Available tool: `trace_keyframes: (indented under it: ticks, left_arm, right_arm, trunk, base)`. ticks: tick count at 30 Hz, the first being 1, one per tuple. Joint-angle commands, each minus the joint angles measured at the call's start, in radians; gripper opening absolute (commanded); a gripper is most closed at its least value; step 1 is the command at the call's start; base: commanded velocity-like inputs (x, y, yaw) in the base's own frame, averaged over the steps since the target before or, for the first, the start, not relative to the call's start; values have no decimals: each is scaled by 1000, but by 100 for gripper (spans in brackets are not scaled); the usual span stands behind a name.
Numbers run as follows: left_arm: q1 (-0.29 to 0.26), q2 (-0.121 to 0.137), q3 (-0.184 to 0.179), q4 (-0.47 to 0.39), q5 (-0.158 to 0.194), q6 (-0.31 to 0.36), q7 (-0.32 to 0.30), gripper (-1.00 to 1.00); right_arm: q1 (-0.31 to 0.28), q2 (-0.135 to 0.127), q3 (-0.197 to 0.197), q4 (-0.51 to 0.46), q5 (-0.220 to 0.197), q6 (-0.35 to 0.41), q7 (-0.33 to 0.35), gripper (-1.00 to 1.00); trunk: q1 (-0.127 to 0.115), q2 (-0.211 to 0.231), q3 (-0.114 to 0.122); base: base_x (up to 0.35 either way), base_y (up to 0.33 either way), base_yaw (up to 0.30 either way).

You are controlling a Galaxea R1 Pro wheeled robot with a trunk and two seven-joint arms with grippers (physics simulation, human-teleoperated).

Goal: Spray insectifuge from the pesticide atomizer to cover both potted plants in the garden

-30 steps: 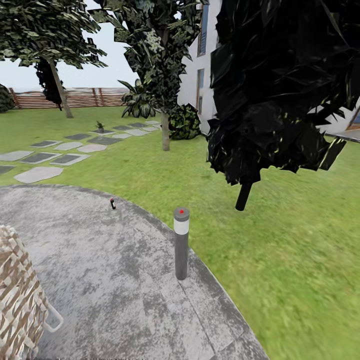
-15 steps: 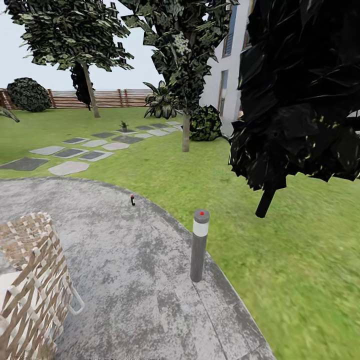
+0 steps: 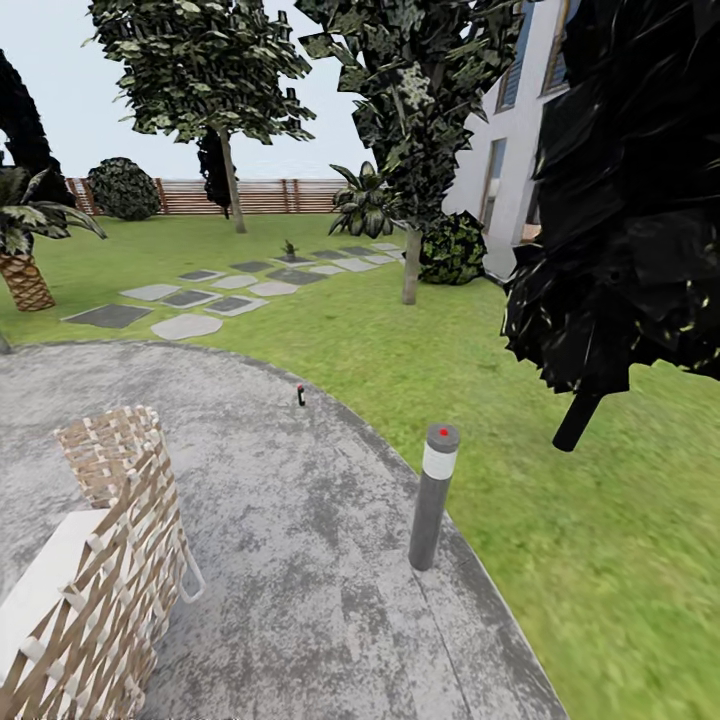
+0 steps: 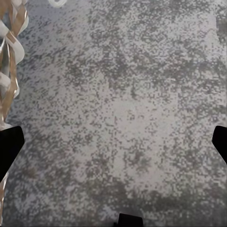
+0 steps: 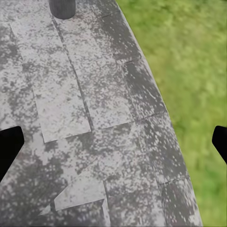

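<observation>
I stand on the round grey patio [image 3: 290, 560], its mottled paving curving away to meet the lawn [image 3: 560, 520] on my right. A small dark sprayer [image 3: 300, 395], the atomizer as far as I can tell, stands upright on the paving near its far edge, well ahead of me. Nearer, a grey lamp [image 3: 432, 497] with a red dot rises just inside the patio's rim. A woven lattice chair [image 3: 100, 570] sits close on my left.

Beyond the paving, stepping stones [image 3: 190, 300] run across the grass toward a slatted fence [image 3: 270, 196]. One potted plant [image 3: 289, 248] shows tiny among the far stones. A palm [image 3: 25, 250] stands at the left, trees in the middle, a white house [image 3: 520, 120] behind, and a black-leaved tree [image 3: 620, 200] looms at my right.

My left fingers [image 4: 9, 146] hang spread wide over bare paving, grasping nothing. My right fingers [image 5: 9, 146] are likewise released, over the patio's edge where stone meets grass.
</observation>
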Motion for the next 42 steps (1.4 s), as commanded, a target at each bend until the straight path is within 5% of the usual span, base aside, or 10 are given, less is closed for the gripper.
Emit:
trace_keyframes:
  ticks: [1,23,29,33,35,38,42]
  left_arm:
    - [-1,0,-1,1,9,-3,-1,100]
    - [-20,2,-9,-53,-3,-4,-4,100]
    - [-171,20,-8,-122,-5,9,-4,100]
    - [-308,21,-8,-118,-2,21,-4,100]
    - [-402,18,-8,-116,-2,53,-3,100]
    - [-509,14,-12,-121,-5,166,-3,100]
    - [-671,18,-15,-130,-5,365,-11,100]
  right_arm:
    - [0,0,1,0,0,-3,-3,100]
    - [0,-2,8,-55,3,-4,4,100]
    - [-17,15,9,-244,0,-1,4,100]
    - [-120,62,40,-284,4,4,6,100]
    - [-247,91,106,-281,5,32,5,100]
    - [-407,138,172,-266,3,138,3,100]
    - [-658,228,199,-264,0,317,3,100]
  trunk:
    - [0,0,-1]
    - [0,0,-1]
    - [0,0,-1]
    - [0,0,-1]
    - [0,0,-1]
    - [0,0,-1]
    - [0,0,-1]
  base:
    - [0,0,76]
    - [0,0,6]
    - [0,0,0]
    - [0,0,0]
    - [0,0,0]
    - [0,0,0]
    - [0,0,0]
